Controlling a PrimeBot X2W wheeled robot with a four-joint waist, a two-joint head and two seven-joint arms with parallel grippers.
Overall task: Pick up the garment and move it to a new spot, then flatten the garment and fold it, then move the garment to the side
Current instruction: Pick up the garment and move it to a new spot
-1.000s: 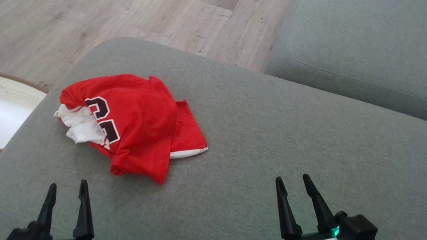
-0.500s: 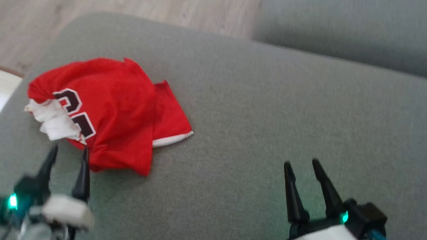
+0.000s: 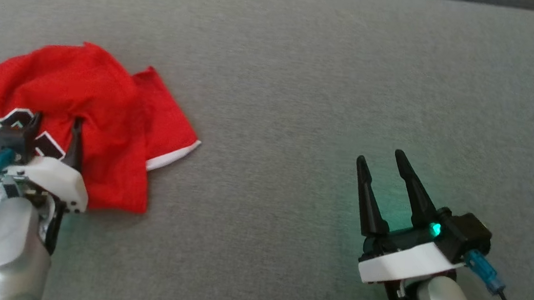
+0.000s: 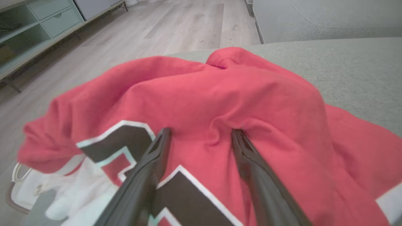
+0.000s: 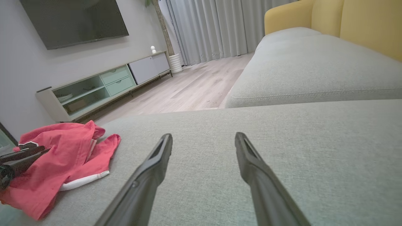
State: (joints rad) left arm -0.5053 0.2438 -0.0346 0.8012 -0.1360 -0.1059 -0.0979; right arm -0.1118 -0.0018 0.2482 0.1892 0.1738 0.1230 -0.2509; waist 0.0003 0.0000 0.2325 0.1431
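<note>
In the last second the left claw (image 3: 56, 120) had reached the crumpled red garment (image 3: 105, 100) at the grey cushion's (image 3: 303, 75) left end, its fingers (image 4: 147, 169) spread and pressed into the cloth around a raised fold. The right claw (image 3: 380, 157) hung spread and empty, well apart; the first pick-up seemed imminent.

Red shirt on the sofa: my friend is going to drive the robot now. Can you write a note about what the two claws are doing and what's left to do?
Left gripper: open, fingers pushed into the crumpled red garment, a ridge of cloth between them; not closed on it.
Right gripper: open, holding nothing, above the bare grey cushion, well apart from the garment.
Garment: bunched up at the cushion's left end.
Done: nothing finished; the pick-up is only set up.
Left: close and lift, move to a new spot, flatten, fold, move aside.
</note>
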